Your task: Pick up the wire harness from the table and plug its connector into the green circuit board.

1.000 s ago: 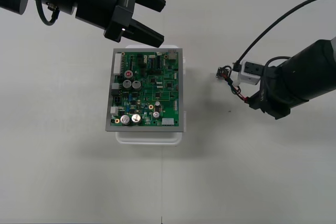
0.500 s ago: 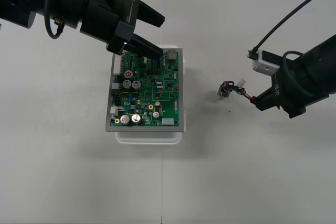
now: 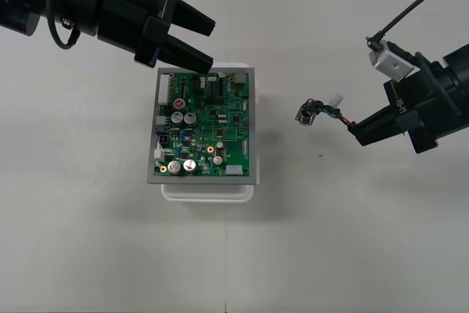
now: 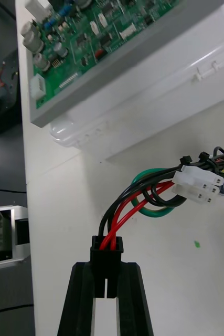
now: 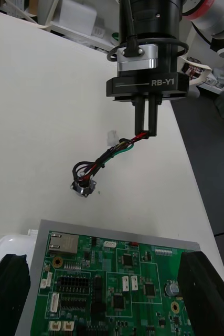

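**Front view:** The right gripper (image 3: 357, 131) stands well to the right of the green circuit board (image 3: 205, 126). It is closed on one end of the small wire harness of red, black and green wires (image 3: 330, 113). The round metal socket (image 3: 303, 113) trails toward the board, apart from it. The left gripper (image 3: 199, 45) hovers at the board's far edge, fingers spread, holding nothing.

**Right wrist view:** The fingers pinch the small black plug (image 4: 106, 251) squarely, and the wires leave it toward the board.

**Left wrist view:** The harness hangs beyond the board's far edge.

**Assessment:** The plug is not inserted. Its mating face seems to point back into the gripper, so a handover to the left gripper is advisable. Keep the loose socket from snagging on the board's components.
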